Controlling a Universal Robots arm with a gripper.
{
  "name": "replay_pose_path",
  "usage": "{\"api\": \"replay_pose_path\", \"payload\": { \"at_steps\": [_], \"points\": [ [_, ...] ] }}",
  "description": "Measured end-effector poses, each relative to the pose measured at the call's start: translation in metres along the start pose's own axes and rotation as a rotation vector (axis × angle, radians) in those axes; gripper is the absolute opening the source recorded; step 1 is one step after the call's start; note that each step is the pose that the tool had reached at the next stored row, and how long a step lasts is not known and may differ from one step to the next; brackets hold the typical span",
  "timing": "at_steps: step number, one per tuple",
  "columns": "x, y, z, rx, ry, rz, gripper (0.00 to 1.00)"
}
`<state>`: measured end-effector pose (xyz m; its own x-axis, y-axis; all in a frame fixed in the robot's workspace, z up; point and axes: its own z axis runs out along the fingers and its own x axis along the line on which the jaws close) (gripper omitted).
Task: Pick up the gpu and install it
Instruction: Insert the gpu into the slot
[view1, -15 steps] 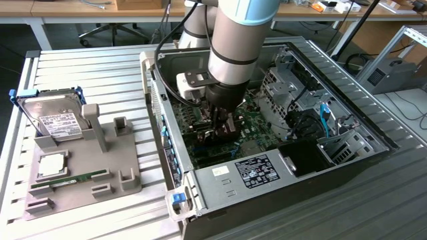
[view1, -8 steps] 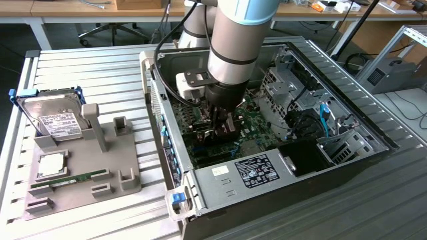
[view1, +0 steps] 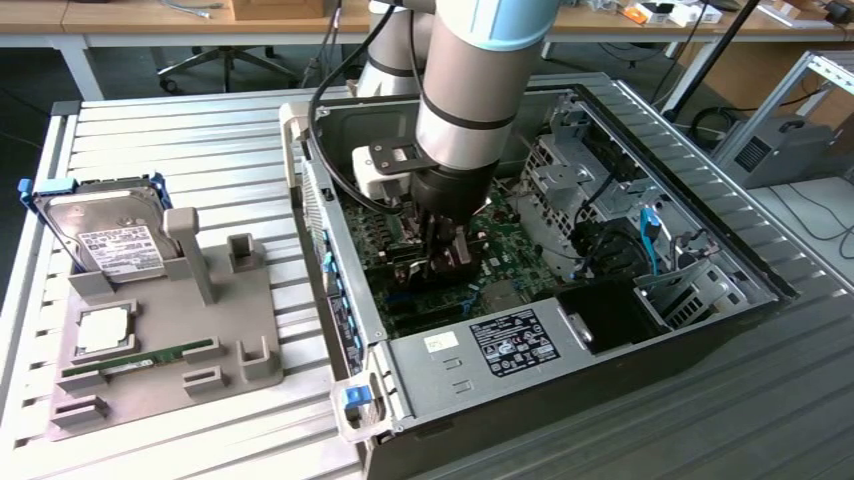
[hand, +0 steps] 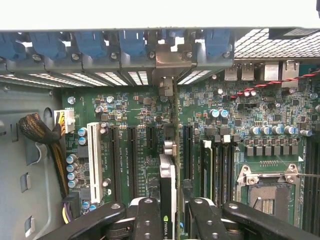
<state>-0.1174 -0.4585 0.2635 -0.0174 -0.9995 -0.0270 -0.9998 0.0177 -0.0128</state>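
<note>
End effector (hand: 171, 210) grips gpu (hand: 170, 175), NVIDIA logo visible.

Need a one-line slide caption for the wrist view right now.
Tool gripping the thin dark graphics card edge-on, above the green motherboard inside the open grey computer case.

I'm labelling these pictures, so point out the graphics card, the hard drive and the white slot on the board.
graphics card (hand: 172, 165), wrist view, its thin edge between the fingers.
hard drive (view1: 114, 240), exterior view, its white label.
white slot (hand: 93, 162), wrist view, middle of its length.
</note>
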Motion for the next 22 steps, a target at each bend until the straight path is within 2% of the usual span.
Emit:
{"api": "replay_pose_path", "payload": {
  "at_steps": [4, 6, 7, 10, 15, 22],
  "points": [
    [0.001, 0.0002, 0.0003, -0.0002, -0.0077, 0.000, 0.27],
    [0.001, 0.0000, 0.0002, 0.0001, -0.0070, 0.000, 0.27],
    [0.001, 0.0000, 0.0000, -0.0001, -0.0067, 0.000, 0.34],
    [0.001, 0.0000, -0.0027, -0.0002, -0.0065, 0.000, 0.34],
    [0.000, -0.0003, -0.0174, -0.0001, -0.0067, 0.000, 0.34],
    [-0.001, -0.0006, -0.0468, 0.0000, -0.0067, 0.000, 0.34]
  ]
}}
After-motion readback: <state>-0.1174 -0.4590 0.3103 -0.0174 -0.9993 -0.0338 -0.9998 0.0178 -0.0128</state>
